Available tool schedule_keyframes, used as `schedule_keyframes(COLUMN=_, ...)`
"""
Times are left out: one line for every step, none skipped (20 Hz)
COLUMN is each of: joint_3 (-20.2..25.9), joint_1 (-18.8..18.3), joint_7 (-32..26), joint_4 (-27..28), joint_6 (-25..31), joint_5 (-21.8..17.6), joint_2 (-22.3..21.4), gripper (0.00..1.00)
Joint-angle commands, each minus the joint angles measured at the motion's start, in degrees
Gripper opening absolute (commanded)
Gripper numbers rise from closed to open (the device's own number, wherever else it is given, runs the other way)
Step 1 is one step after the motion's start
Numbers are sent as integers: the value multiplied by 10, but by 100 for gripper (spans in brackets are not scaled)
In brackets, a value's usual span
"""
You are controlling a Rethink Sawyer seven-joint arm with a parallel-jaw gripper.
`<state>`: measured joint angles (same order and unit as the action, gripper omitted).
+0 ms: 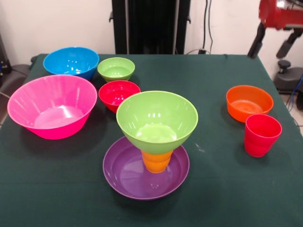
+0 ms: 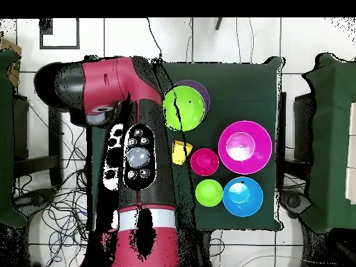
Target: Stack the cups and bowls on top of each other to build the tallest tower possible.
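Observation:
The tower stands at the table's near middle. Its base is the shallow purple bowl (image 1: 124, 178). An orange cup (image 1: 156, 161) stands in it and carries the large lime green bowl (image 1: 157, 118), open side up. From overhead the lime bowl (image 2: 183, 107) covers most of the purple bowl (image 2: 202, 91). The pink bowl (image 1: 52, 106), blue bowl (image 1: 71, 61), small green bowl (image 1: 116, 69) and small red bowl (image 1: 119, 93) stand at the left. The small orange bowl (image 1: 249, 102) and red cup (image 1: 262, 135) stand at the right. A yellow cup (image 2: 181, 151) shows only from overhead. The gripper shows.
The red arm (image 1: 280, 13) is drawn back above the table's far right corner. From overhead the arm (image 2: 135, 139) hides the table's left part. The dark foot of a stand is beyond the table's left edge.

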<state>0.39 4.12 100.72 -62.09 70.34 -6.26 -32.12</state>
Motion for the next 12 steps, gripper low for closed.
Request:
schedule_keyframes(joint_3=6, joint_1=-1, joint_7=74, joint_4=-41, joint_6=-77, joint_5=-34, joint_2=51, gripper=100)
schedule_keyframes(joint_3=5, joint_1=0, joint_7=74, joint_4=-46, joint_6=-83, joint_5=-33, joint_2=50, gripper=100)
schedule_keyframes(joint_3=4, joint_1=1, joint_7=74, joint_4=-51, joint_6=-90, joint_5=-32, joint_2=48, gripper=100)
schedule_keyframes(joint_3=3, joint_1=3, joint_7=78, joint_4=-55, joint_6=-97, joint_5=-29, joint_2=48, gripper=100)
schedule_keyframes(joint_3=2, joint_1=4, joint_7=83, joint_4=-58, joint_6=-103, joint_5=-25, joint_2=47, gripper=100)
schedule_keyframes(joint_3=1, joint_1=6, joint_7=86, joint_4=-56, joint_6=-108, joint_5=-23, joint_2=50, gripper=100)
schedule_keyframes(joint_3=-1, joint_1=9, joint_7=99, joint_4=-54, joint_6=-116, joint_5=-18, joint_2=53, gripper=100)
schedule_keyframes(joint_3=-2, joint_1=11, joint_7=106, joint_4=-48, joint_6=-116, joint_5=-14, joint_2=56, gripper=100)
schedule_keyframes(joint_3=-1, joint_1=14, joint_7=121, joint_4=-44, joint_6=-125, joint_5=-5, joint_2=61, gripper=100)
schedule_keyframes(joint_3=1, joint_1=15, joint_7=131, joint_4=-37, joint_6=-128, joint_5=5, joint_2=67, gripper=100)
schedule_keyframes(joint_3=9, joint_1=15, joint_7=147, joint_4=-37, joint_6=-145, joint_5=22, joint_2=73, gripper=100)
schedule_keyframes(joint_3=12, joint_1=14, joint_7=150, joint_4=-32, joint_6=-151, joint_5=28, joint_2=77, gripper=100)
